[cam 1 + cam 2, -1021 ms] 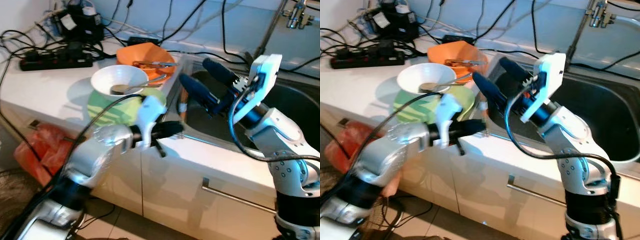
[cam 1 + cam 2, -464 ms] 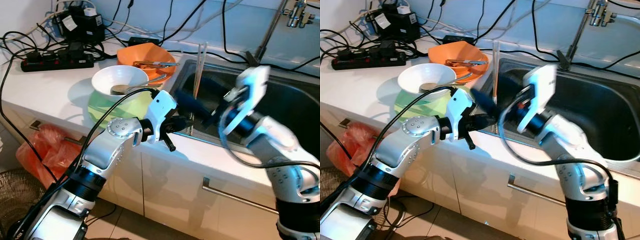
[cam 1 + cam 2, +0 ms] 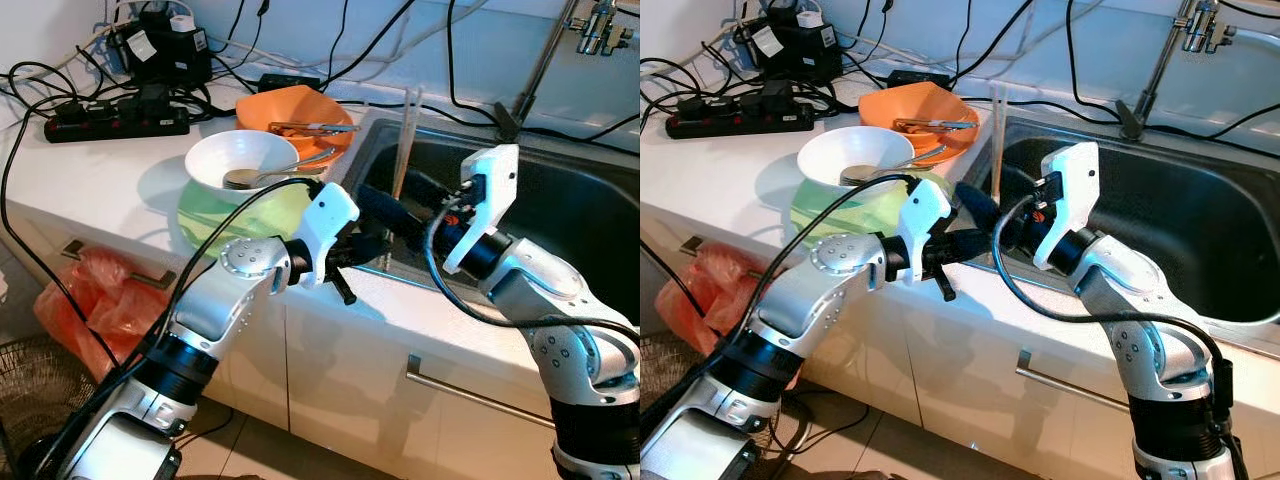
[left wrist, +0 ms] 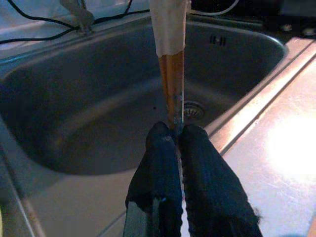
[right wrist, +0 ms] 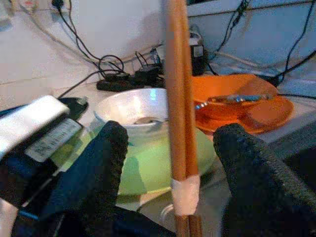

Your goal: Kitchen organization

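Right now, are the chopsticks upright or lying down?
Upright: the chopsticks stand near vertical over the sink, pinched at their lower end by the left gripper.

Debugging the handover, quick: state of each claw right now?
Left claw: shut on the chopsticks, held upright at the sink edge.
Right claw: open, fingers either side of the chopsticks, not touching them.

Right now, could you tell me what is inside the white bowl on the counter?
A metal spoon lies in the white bowl, its handle sticking out over the rim toward the orange bowl. The white bowl sits on a green bowl, hiding only part of that one.
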{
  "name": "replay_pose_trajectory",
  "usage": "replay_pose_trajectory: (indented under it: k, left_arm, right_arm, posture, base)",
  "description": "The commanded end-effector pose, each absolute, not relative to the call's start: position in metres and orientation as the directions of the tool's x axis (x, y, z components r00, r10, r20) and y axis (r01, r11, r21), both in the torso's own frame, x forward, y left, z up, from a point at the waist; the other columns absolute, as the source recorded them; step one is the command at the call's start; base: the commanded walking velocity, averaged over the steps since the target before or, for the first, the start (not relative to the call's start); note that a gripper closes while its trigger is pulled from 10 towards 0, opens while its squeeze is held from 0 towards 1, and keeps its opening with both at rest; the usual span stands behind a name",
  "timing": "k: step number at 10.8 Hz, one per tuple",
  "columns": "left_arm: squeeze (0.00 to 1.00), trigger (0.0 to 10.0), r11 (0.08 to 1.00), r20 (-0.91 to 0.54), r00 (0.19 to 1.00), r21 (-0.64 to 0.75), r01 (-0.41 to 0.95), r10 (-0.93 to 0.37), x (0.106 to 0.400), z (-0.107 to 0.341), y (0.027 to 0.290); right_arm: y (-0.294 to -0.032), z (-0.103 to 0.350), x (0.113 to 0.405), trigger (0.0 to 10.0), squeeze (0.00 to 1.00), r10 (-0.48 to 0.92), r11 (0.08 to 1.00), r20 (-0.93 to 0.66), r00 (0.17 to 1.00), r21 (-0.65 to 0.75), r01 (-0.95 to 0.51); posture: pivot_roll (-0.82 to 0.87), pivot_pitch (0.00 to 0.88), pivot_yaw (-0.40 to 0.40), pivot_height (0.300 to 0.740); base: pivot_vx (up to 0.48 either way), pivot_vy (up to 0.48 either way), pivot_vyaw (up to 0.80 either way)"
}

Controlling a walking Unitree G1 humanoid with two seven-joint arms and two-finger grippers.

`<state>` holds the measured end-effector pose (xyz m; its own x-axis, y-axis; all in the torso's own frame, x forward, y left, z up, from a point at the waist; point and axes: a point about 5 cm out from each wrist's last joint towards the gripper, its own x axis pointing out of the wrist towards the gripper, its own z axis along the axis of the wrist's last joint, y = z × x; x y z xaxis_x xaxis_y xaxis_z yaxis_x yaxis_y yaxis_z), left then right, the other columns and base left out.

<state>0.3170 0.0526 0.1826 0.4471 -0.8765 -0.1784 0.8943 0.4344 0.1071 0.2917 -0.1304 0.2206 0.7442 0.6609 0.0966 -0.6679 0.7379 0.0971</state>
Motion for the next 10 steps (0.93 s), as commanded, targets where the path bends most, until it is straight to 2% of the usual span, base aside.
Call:
replay_pose_trajectory:
  k: [1, 5, 6, 7, 8, 9, 10]
  left_arm:
    - [0.00, 0.0, 0.434, -0.170, 0.448, 0.114, 0.894, -0.878, 0.316, 0.183, 0.053]
    - [0.00, 0.0, 0.454, -0.159, 0.470, 0.126, 0.882, -0.868, 0.317, 0.181, 0.051]
    - [0.00, 5.7, 0.463, -0.160, 0.481, 0.135, 0.876, -0.862, 0.318, 0.180, 0.051]
    - [0.00, 5.7, 0.470, -0.162, 0.489, 0.145, 0.871, -0.857, 0.319, 0.180, 0.051]
    - [0.27, 10.0, 0.513, -0.126, 0.533, 0.161, 0.843, -0.837, 0.323, 0.183, 0.053]
    - [0.27, 10.0, 0.519, -0.120, 0.539, 0.159, 0.840, -0.834, 0.324, 0.184, 0.053]
    - [1.00, 10.0, 0.535, -0.111, 0.556, 0.170, 0.827, -0.824, 0.325, 0.184, 0.054]
  right_arm:
    - [-0.136, 0.218, 0.296, 0.0, 0.00, 0.632, 0.765, 0.059, 0.773, 0.110, -0.634]
    - [-0.145, 0.208, 0.303, 0.0, 0.00, 0.551, 0.832, -0.047, 0.833, 0.106, -0.544]
    - [-0.147, 0.208, 0.304, 0.0, 0.00, 0.541, 0.839, -0.049, 0.840, 0.105, -0.534]
    - [-0.148, 0.209, 0.305, 0.0, 0.00, 0.534, 0.843, -0.050, 0.844, 0.103, -0.528]
    - [-0.150, 0.208, 0.305, 0.0, 0.00, 0.521, 0.851, -0.056, 0.852, 0.104, -0.514]
    - [-0.150, 0.208, 0.306, 0.0, 0.00, 0.519, 0.853, -0.058, 0.853, 0.105, -0.511]
    - [-0.150, 0.208, 0.306, 0.0, 0.00, 0.518, 0.853, -0.057, 0.854, 0.106, -0.510]
  posture:
    - [0.05, 0.033, 0.001, 0.740]
    - [0.04, 0.039, -0.006, 0.740]
    - [0.04, 0.038, -0.007, 0.740]
    - [0.04, 0.038, -0.008, 0.740]
    - [0.04, 0.038, -0.008, 0.740]
    - [0.04, 0.037, -0.009, 0.740]
    - [0.04, 0.037, -0.009, 0.740]
  base:
    - [0.000, 0.000, 0.00]
    - [0.000, 0.000, 0.00]
    - [0.000, 0.000, 0.00]
    - [0.000, 0.000, 0.00]
    - [0.000, 0.000, 0.00]
    - [0.000, 0.000, 0.00]
    - [0.000, 0.000, 0.00]
